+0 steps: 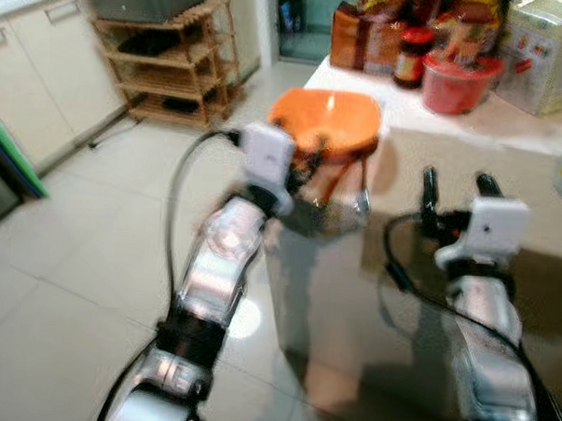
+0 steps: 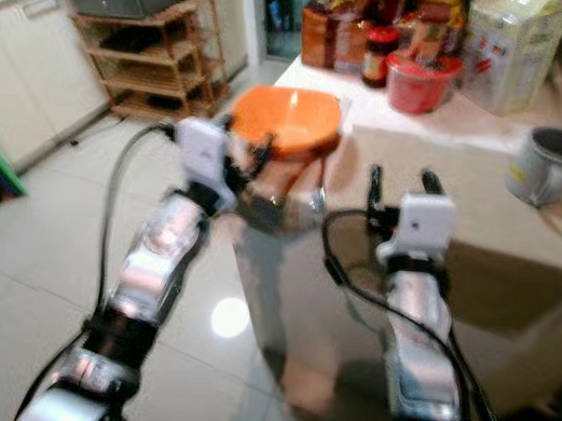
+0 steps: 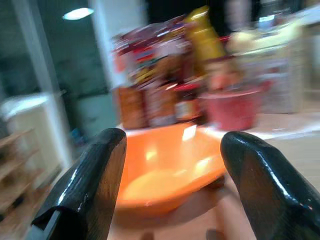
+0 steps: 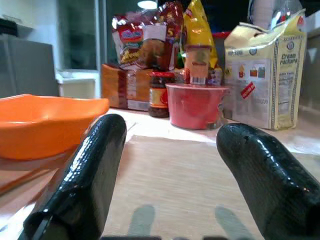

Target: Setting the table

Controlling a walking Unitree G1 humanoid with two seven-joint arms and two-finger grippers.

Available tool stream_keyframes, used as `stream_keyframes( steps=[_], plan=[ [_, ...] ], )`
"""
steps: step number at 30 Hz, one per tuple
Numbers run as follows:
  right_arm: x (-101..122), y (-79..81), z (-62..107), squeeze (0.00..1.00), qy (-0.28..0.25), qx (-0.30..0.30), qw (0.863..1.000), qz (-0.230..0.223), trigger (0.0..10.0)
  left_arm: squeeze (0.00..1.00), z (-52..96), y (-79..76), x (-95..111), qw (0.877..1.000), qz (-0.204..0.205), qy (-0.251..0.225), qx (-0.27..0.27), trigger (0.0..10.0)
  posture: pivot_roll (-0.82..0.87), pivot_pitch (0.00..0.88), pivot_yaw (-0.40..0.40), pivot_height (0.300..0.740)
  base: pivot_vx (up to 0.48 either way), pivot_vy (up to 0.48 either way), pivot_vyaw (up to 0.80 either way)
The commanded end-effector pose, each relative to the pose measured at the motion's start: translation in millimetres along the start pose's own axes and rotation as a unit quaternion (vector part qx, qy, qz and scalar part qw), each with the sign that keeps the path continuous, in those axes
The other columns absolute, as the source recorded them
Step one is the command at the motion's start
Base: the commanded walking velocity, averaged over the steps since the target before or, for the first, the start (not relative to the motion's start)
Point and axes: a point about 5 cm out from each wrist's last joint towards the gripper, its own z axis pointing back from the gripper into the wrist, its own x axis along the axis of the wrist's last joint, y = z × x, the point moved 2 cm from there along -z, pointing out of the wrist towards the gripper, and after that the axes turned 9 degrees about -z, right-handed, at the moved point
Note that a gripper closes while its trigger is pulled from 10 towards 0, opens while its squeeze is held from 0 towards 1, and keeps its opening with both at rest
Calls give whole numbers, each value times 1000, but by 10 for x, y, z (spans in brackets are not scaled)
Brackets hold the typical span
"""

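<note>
**Op A:** My right hand (image 2: 399,183) hovers low over the bench (image 2: 467,228), fingers spread wide with nothing between them. The left hand (image 3: 172,185) is out at the bench's near corner, also spread wide, holding nothing.

**Op B:** What's the biggest thing ahead of them?

**Op A:** The bench itself, with a tan mat (image 4: 200,175) under the right hand. Beyond and to the right of that hand stands a cracker bag (image 4: 267,80), and a row of snack packets (image 4: 150,35) lines the back edge.

**Op B:** And the bowl?

**Op A:** The orange bowl (image 1: 327,121) sits on the bench corner just ahead of the left hand, in line with the gap between its fingers, though I can't tell whether they touch it. From the right hand it lies ahead and to the left.

**Op B:** Smaller things?

**Op A:** A red tub (image 4: 195,105) straight ahead of the right hand, a grey metal cup (image 2: 544,164) off to its right, and a dark jar (image 4: 161,94) with a red lid just left of the tub.
</note>
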Motion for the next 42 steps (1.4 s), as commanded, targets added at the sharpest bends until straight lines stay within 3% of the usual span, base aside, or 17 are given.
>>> stream_keyframes(
  steps=[1,7,11,16,20,23,32,34,35,36,37,38,40,42],
  plan=[
    [34,113,-20,0,-5,15,1000,-6,10000,0,-4,118,72,999,-32,-9,10,10000,-30,0,68,723,390,0,0],
    [59,106,-11,0,-10,12,1000,-3,10000,0,-146,104,121,1000,7,17,-13,10000,-33,0,64,723,0,0,0],
    [49,96,1,0,-9,11,1000,-2,10000,0,-288,129,230,1000,9,16,-21,10000,-36,0,64,723,0,0,0],
    [73,90,6,0,-13,10,1000,1,10000,0,-451,174,139,995,72,69,-24,10000,-52,0,73,723,0,0,0],
    [135,79,33,0,-22,7,1000,8,10000,0,-561,201,19,983,138,115,-20,10000,-73,0,80,723,0,0,0],
    [250,53,102,0,-33,6,999,18,10000,0,-637,238,-48,978,156,140,-10,10000,-103,0,86,723,0,0,0],
    [289,-149,410,0,-5,-23,999,39,10000,0,-785,417,-40,976,146,159,33,10000,-177,0,104,723,0,0,0],
    [284,-144,419,0,-2,-26,999,40,10000,0,-796,393,-4,982,121,141,22,10000,-182,0,111,723,0,0,0],
    [283,-134,417,0,0,-28,999,41,10000,0,-785,363,37,991,70,112,7,10000,-181,0,121,723,0,0,0],
    [291,-135,405,0,-3,-32,999,41,10000,0,-748,309,81,996,45,77,-19,10000,-176,0,128,723,0,0,0],
    [291,-135,405,0,-3,-32,999,41,10000,0,-748,309,81,996,45,77,-19,10000,-176,0,128,723,0,0,0],
    [311,-138,382,0,-10,-39,998,42,10000,0,-592,199,82,996,45,37,-71,10000,-162,0,131,723,0,0,0],
    [321,-140,369,0,-14,-44,998,40,10000,0,-354,236,26,997,-6,17,-78,10000,-147,0,129,723,0,0,0],
    [314,-141,369,0,-13,-45,998,39,10000,0,-274,282,-12,997,0,21,-70,10000,-128,0,123,723,0,0,0]
  ],
)
